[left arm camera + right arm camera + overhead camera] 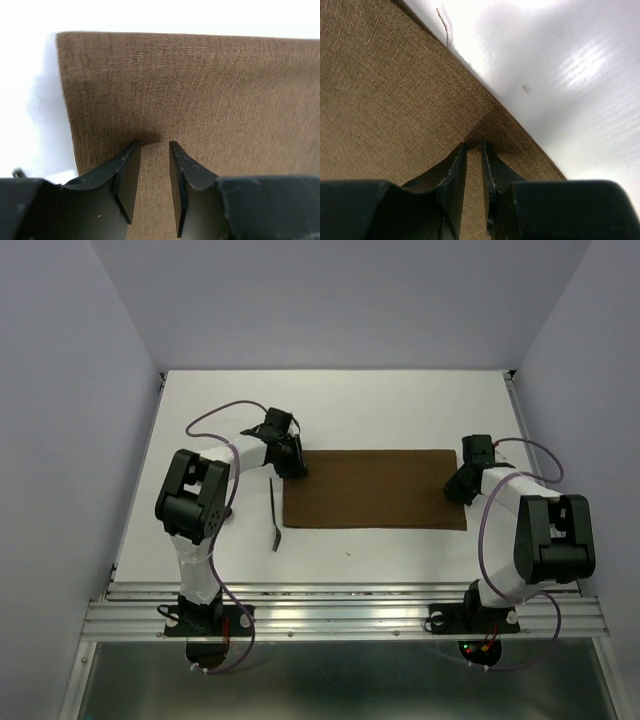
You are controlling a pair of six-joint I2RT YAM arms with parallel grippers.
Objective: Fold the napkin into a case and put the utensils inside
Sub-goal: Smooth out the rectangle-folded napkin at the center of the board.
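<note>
The dark brown napkin (375,488) lies flat on the white table as a wide rectangle. It covers much of the left wrist view (200,90) and the right wrist view (385,90). My left gripper (296,470) is at its left edge, tips down on the cloth (155,145), jaws a little apart with flat cloth between them. My right gripper (457,490) is at the right edge, tips on the cloth (475,145), with a narrow gap. One thin dark utensil (273,515) lies on the table just left of the napkin. The other utensil is mostly hidden by my left arm. No narrow case shows.
The white table (380,410) is walled by pale panels at the back and both sides. A metal rail (340,615) runs along the near edge by the arm bases. A loose thread (444,25) lies on the table past the napkin's edge.
</note>
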